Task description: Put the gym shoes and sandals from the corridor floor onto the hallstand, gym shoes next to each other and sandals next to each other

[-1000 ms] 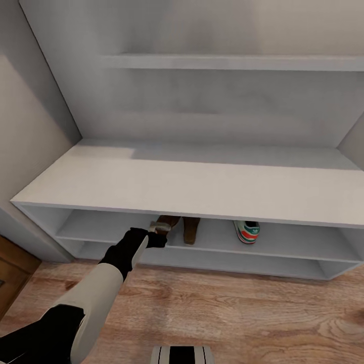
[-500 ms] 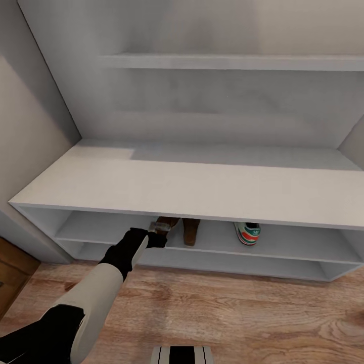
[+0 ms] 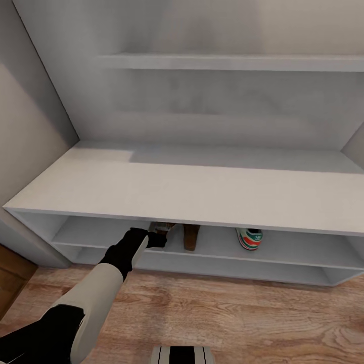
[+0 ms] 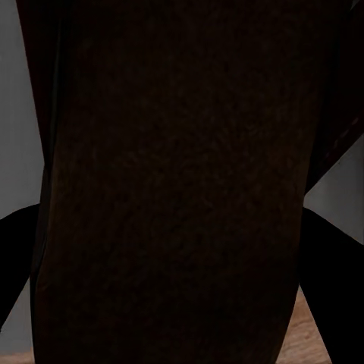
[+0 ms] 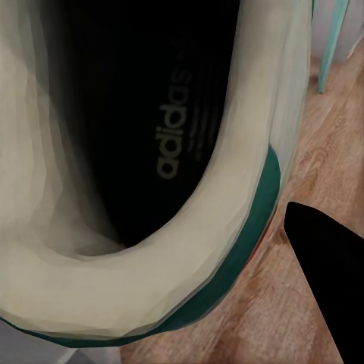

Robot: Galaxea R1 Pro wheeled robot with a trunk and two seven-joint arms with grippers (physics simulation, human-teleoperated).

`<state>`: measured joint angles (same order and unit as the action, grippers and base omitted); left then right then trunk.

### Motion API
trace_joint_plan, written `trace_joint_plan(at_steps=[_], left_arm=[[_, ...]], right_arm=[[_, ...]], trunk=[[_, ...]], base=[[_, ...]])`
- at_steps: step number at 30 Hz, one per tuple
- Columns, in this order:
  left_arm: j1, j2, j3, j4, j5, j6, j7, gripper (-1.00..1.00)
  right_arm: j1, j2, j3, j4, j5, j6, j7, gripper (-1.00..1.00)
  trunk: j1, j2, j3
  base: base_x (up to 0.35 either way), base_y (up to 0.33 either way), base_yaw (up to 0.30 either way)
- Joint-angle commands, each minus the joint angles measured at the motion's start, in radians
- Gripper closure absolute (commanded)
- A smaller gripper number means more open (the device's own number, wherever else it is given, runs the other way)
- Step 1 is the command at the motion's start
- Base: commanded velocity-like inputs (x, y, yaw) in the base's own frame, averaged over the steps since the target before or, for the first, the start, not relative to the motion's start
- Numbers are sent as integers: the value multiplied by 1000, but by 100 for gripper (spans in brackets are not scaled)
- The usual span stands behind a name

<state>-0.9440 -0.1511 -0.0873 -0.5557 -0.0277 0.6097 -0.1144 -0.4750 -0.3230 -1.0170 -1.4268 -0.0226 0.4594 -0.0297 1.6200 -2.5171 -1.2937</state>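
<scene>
1. Your left arm (image 3: 121, 258) reaches from the lower left of the head view to the front edge of the rack (image 3: 192, 197), its black wrist at the mouth of the upper open shelf.
2. The left gripper (image 3: 157, 233) is at a brown sandal (image 3: 163, 228) that sits just under the rack's top board on that shelf; you cannot tell from the head view whether the fingers are clamped on it or released.
3. In the left wrist view a dark brown surface, the sandal (image 4: 174, 189), lies right against the camera, with a black finger (image 4: 19, 258) showing at either edge; the grip itself is hidden.
4. A second sandal (image 3: 191, 236) stands just beside the first on the same shelf, toward the right.
5. One gym shoe (image 3: 249, 237) rests on that shelf too, apart from the sandals further right, heel facing you.
6. The right wrist view looks into the opening of the other gym shoe (image 5: 144, 250), with "adidas" printed on its dark insole and a green band along the collar.
7. One black finger (image 5: 330, 273) sits close outside that shoe, over the wood floor (image 5: 303, 152); whether the right gripper is closed on the shoe cannot be told.
</scene>
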Motion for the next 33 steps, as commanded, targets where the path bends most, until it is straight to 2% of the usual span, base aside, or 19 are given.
trace_joint_plan(at_steps=[1, 9, 10, 33], left_arm=[[1, 1, -2, -2, -23, 4, -2, 100], [1, 1, -2, -1, -24, 4, -2, 100], [1, 1, -3, -1, -24, 4, -2, -100], [1, 1, -2, -3, -23, 4, -2, -100]], right_arm=[[-1, 0, 0, -1, -2, 5, -4, 100], [-1, 0, 0, -1, -2, 5, -4, 100], [-1, 0, 0, -1, -2, 5, -4, 100], [-1, -1, 0, -1, -2, 5, -4, 100]], trunk=[[13, 0, -1], [13, 0, -1], [13, 0, -1], [13, 0, -1]], base=[[0, 0, 0], [0, 0, 0], [0, 0, 0], [-7, 0, 0]])
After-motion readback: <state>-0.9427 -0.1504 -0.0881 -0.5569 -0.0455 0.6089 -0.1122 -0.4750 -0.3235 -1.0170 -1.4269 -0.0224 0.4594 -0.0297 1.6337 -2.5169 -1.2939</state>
